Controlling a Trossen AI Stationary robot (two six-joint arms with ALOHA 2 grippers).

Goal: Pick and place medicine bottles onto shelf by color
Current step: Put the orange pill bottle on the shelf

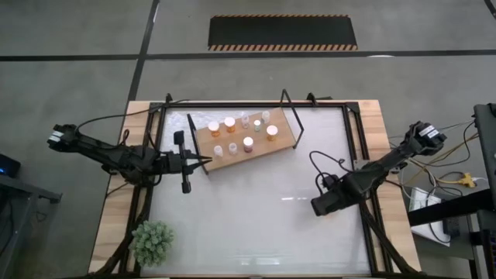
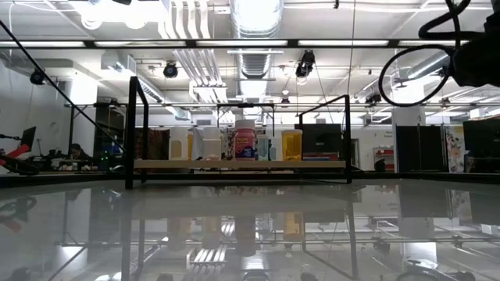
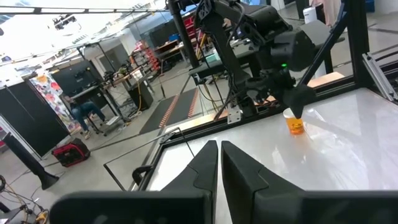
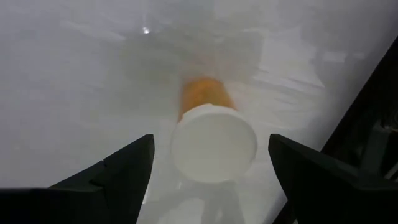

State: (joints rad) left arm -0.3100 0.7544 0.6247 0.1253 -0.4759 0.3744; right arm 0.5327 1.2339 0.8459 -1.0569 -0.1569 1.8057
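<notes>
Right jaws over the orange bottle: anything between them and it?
Nothing visible. In the right wrist view the orange bottle stands upright on the bare tabletop, white cap centred between the open jaws of the right gripper. The left gripper waits shut by the shelf.

You're in an industrial lab or workshop; exposed ceiling ducts (image 2: pixel 254 47) and strip lights run overhead; equipment racks (image 3: pixel 37 106) and workbenches (image 3: pixel 121 87) line the concrete floor (image 1: pixel 70 85) beyond the table (image 1: pixel 372 116).

My arms (image 1: pixel 116 153) are dark and jointed, trailing black cables (image 1: pixel 325 167); my fingers (image 4: pixel 112 177) are black, tapered wedges.
</notes>
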